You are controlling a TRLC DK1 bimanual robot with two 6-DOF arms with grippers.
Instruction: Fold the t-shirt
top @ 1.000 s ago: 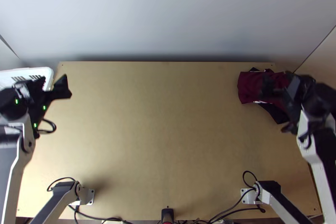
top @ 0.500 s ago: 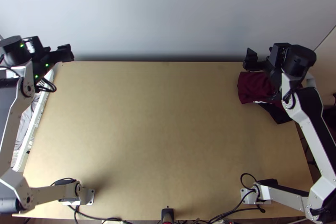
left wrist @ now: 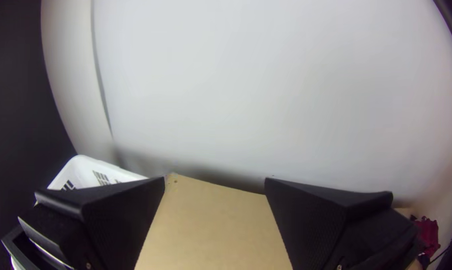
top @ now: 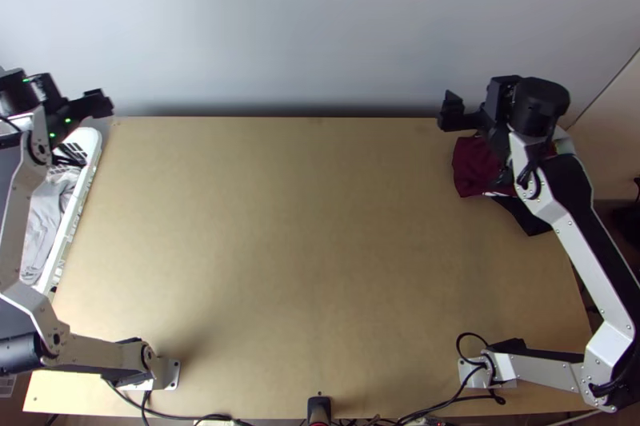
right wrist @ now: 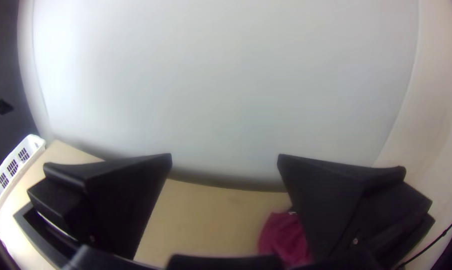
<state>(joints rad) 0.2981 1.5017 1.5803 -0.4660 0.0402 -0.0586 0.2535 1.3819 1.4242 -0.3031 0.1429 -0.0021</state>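
Across the whole top of the top view I have a pale wall [top: 312, 26], and below it the light wooden table [top: 312, 250]. At the left edge of the frame is a white basket [top: 94, 140] with a bunched grey cloth [top: 46, 222] in it. My left gripper [top: 104, 103] is at upper left, fingers spread wide; my right gripper [top: 450, 111], at upper right, is spread wide too. Close by it, on the table, a dark-red cloth [top: 470, 169] lies bunched, with a black cloth [top: 524, 216] poking out beside it. I can't tell which cloth is the t-shirt.
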